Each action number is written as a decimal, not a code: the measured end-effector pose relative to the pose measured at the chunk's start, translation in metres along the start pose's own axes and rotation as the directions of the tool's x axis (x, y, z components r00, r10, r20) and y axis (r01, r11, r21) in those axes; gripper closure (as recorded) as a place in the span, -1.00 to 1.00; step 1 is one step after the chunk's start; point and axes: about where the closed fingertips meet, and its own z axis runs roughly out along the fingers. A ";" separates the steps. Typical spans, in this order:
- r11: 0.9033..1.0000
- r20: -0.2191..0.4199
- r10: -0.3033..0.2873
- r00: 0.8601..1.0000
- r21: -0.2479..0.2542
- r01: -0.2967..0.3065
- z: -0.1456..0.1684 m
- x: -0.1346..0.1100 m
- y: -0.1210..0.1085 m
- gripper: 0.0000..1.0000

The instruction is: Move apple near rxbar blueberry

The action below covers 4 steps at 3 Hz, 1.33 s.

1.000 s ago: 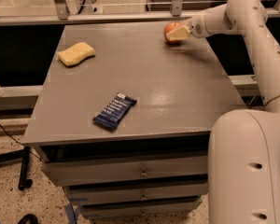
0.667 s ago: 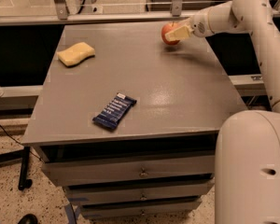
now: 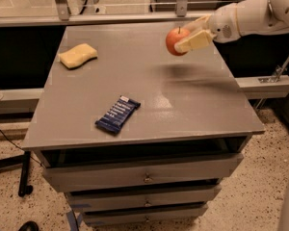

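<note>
The red-orange apple is held in the air above the far right part of the grey table, with its shadow on the surface below. My gripper reaches in from the right on a white arm and is shut on the apple, its pale fingers on either side of it. The dark-blue rxbar blueberry lies flat near the table's front left, well apart from the apple, white end pointing to the back right.
A pale yellow wavy sponge lies at the far left of the table. Drawers sit under the tabletop. A metal rail and glass panel run along the back edge. A speckled floor surrounds the table.
My gripper has lifted the apple off the table's far right part and carried it toward the front.
</note>
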 end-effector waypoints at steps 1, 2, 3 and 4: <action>0.991 0.052 -0.108 0.993 -0.073 0.111 -0.021 -0.012 0.067 1.00; 0.970 0.089 -0.171 0.981 -0.162 0.184 -0.010 -0.001 0.133 1.00; 0.946 0.097 -0.186 0.978 -0.253 0.205 0.020 0.025 0.184 1.00; 0.927 0.103 -0.197 0.975 -0.305 0.220 0.042 0.041 0.212 1.00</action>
